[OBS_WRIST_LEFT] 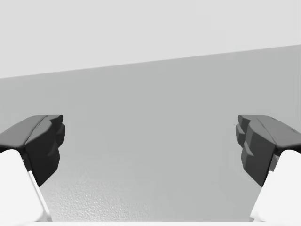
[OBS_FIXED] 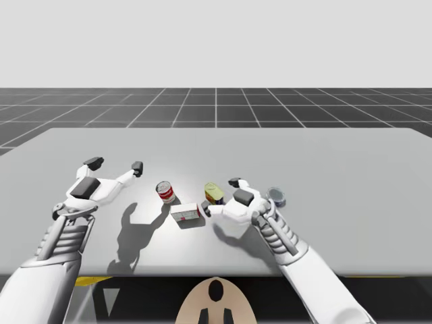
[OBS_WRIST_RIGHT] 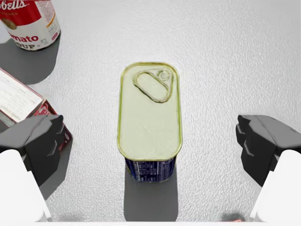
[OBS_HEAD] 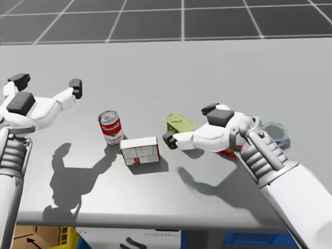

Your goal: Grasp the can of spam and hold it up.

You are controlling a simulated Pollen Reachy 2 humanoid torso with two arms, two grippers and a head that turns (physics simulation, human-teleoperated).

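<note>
High view: my left gripper (OBS_FIXED: 116,165) is hovering above the grey table (OBS_FIXED: 337,162), jaws spread. A dark gridded floor (OBS_FIXED: 216,104) is lying beyond.
Head view: my right gripper (OBS_HEAD: 189,124) is hanging over the rectangular blue can (OBS_HEAD: 180,123), which is standing between a white box (OBS_HEAD: 140,150) and a round blue can (OBS_HEAD: 275,134).
Right wrist view: the jaws are standing spread with the rectangular can between them, untouched.

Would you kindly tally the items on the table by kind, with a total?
Cans: 3, red-and-white round can, yellow-topped oblong can, blue round can
Boxes: 1, white-and-red box
Unidentified: 1, red thing under my right arm
Total: 5
</note>
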